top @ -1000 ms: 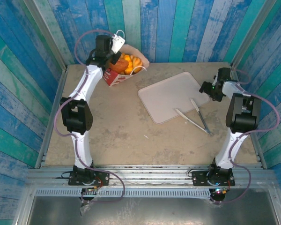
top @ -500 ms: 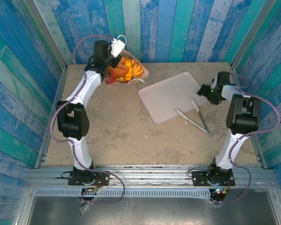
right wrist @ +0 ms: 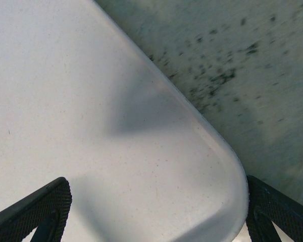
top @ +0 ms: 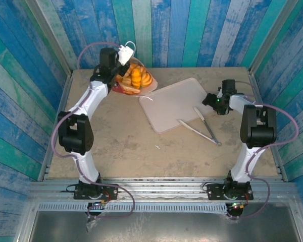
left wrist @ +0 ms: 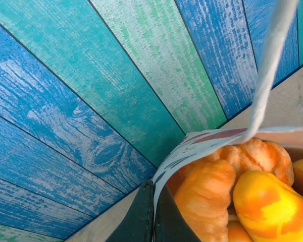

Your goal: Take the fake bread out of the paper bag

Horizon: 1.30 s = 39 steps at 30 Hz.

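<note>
Logging the task items first: the paper bag [top: 120, 89] is sitting at the far left of the table [top: 116, 146], close to the painted plank wall [top: 192, 30], and is tipping so that its mouth is showing to the top camera. Its thin printed paper is showing red and white outside, with a white handle [left wrist: 270, 65] running up from the rim. The fake bread [top: 136, 78] is lying inside the bag, a cluster of glossy orange-gold pieces; in the left wrist view a ridged, croissant-like piece and a smooth rounded bun [left wrist: 265, 204] are crowding the opening. The left end effector [top: 116, 70] is pinching the bag's rim, its dark fingers [left wrist: 136, 217] pressing together on the paper edge. A flat pale tray [top: 171, 103] with rounded corners and a low raised lip is lying mid-table, just beside the bag's mouth. Slim metal tongs [top: 204, 126] are lying with their tips on the tray and their joined end on the speckled table surface. The right end effector [top: 212, 99] is hanging at the tray's right corner with its textured fingers [right wrist: 35, 212] standing wide apart, straddling that corner [right wrist: 227, 166] and holding nothing; contact with the tray cannot be told.
</note>
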Tool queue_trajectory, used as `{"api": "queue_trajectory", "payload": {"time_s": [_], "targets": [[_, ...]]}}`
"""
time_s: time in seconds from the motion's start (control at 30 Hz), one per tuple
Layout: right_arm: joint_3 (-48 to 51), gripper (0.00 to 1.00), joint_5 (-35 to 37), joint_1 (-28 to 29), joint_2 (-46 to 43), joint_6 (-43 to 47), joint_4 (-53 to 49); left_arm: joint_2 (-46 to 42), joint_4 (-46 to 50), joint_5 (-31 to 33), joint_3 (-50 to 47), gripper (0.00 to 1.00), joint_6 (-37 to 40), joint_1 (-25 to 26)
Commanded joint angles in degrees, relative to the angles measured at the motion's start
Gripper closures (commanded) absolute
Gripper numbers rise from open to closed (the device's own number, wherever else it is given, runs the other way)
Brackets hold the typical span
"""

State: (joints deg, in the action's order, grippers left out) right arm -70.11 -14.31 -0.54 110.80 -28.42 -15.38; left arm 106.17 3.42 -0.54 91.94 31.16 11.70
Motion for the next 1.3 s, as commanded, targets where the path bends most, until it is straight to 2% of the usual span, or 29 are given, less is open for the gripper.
{"api": "queue_trajectory", "payload": {"time_s": [0.0, 0.23, 0.43, 0.47, 0.5, 0.87, 1.07, 1.27], "targets": [[1.60, 0.11, 0.36, 0.91, -1.83, -2.90, -2.86, -6.82, -5.04, 0.15, -1.85, 1.00, -1.46, -0.01], [1.34, 0.08, 1.90, 0.90, -7.92, 2.71, -10.11, -9.48, -8.18, -0.17, -6.53, 1.00, -2.61, -0.01], [6.64, 0.07, 2.35, 1.33, -15.18, 6.01, -14.50, -10.17, -9.13, -0.16, -8.12, 1.00, -4.60, 0.00], [8.05, 0.06, 2.31, 1.62, -16.41, 5.94, -14.83, -10.39, -9.60, -0.17, -8.47, 1.00, -5.13, -0.01], [9.20, 0.00, 2.21, 1.98, -17.27, 5.84, -14.94, -10.55, -10.15, -0.25, -8.79, 1.00, -5.42, 0.00], [19.54, 0.00, -5.94, 6.42, -23.48, 1.12, -10.46, -10.27, -11.77, -2.10, -9.61, 1.00, -7.78, -0.01], [21.60, 0.00, -7.12, 10.33, -23.44, -0.60, -10.64, -10.30, -12.11, -2.71, -9.94, 1.00, -8.22, 0.00], [22.25, 0.00, -5.22, 15.75, -24.32, -3.29, -10.38, -11.15, -12.69, -2.63, -11.07, 1.00, -8.31, 0.05]]}}
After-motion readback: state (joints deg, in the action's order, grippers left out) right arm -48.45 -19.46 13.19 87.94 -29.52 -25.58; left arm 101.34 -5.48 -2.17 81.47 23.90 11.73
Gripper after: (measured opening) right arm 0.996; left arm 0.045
